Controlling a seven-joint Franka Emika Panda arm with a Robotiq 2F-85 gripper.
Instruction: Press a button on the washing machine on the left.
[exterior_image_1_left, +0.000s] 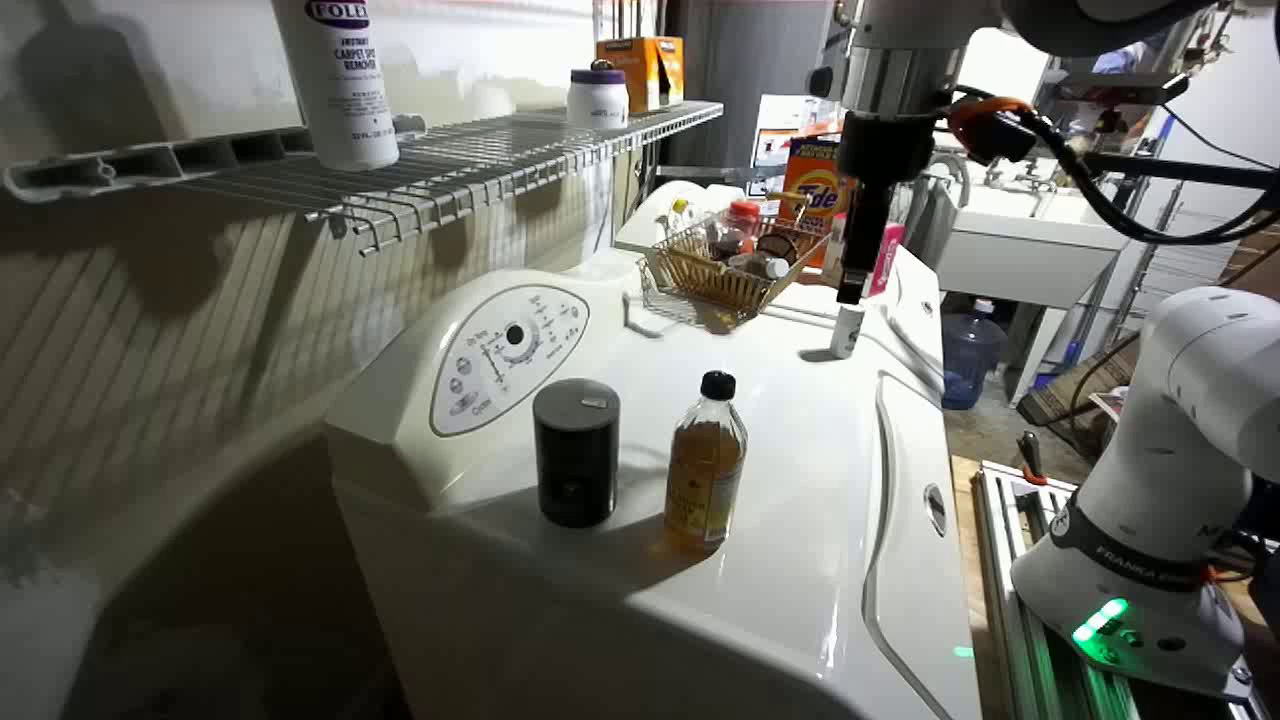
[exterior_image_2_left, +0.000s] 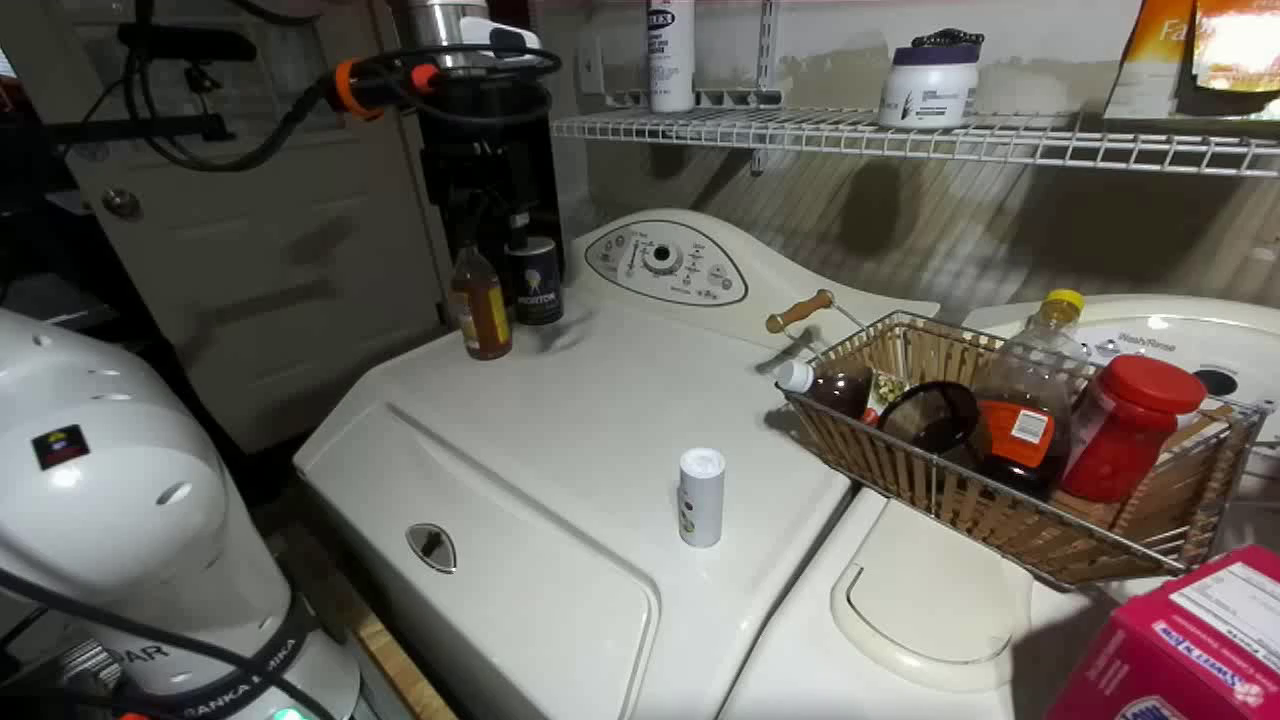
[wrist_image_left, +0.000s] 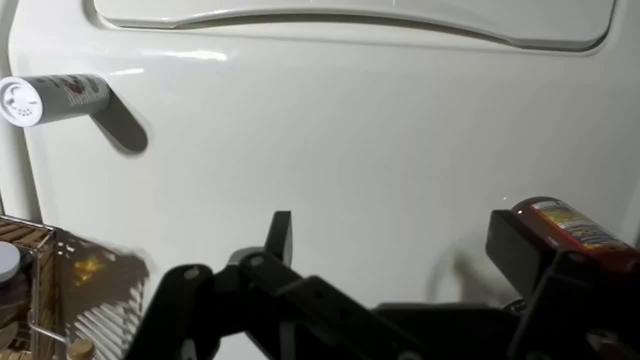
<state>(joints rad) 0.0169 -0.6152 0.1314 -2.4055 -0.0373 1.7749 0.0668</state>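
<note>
The washing machine stands below the wire shelf in both exterior views, its panel and dial in sight though most lettering is too small to read, its lower part cut off by the frame. In the wrist view the gripper has its fingers spread wide above the machine's white top, holding nothing, and one finger covers part of the amber bottle. In an exterior view the bottle's neck fades into the dark gripper, while the wrist view's left edge cuts off the basket.
</note>
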